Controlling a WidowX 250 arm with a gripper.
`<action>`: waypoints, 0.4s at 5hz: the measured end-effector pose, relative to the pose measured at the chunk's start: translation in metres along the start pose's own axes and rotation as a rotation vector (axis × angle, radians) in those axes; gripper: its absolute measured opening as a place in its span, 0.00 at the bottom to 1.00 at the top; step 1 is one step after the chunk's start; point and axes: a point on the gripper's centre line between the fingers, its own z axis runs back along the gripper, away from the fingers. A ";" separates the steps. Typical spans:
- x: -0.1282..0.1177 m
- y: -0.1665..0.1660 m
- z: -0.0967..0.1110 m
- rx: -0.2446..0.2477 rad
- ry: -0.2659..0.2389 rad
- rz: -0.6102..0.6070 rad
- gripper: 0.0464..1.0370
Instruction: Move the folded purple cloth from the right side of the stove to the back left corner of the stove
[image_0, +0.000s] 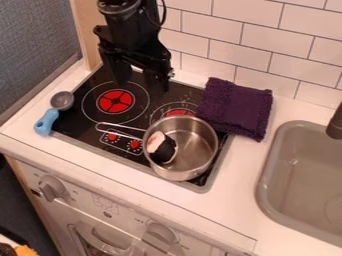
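Note:
The black gripper (140, 79) hangs over the back of the stove, above and behind the rear left burner, its two fingers apart with nothing between them. A steel pot (197, 140) stands at the stove's front right, partly over a burner, with its wire handle pointing left. Inside it, against the left wall, lies a black and white toy food piece (161, 148). The purple folded cloth (237, 107) lies to the right of the gripper, behind the pot, overlapping the stove's right edge.
A scoop with a blue handle (46, 122) and grey bowl lies on the stove's left edge. At the right is a grey sink (268, 172) with a dark faucet (335, 122). The tiled wall (260, 32) rises behind the counter.

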 end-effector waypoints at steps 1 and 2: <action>-0.002 0.000 -0.008 -0.007 0.030 0.009 0.96; 0.031 -0.020 -0.031 0.018 0.066 -0.024 0.96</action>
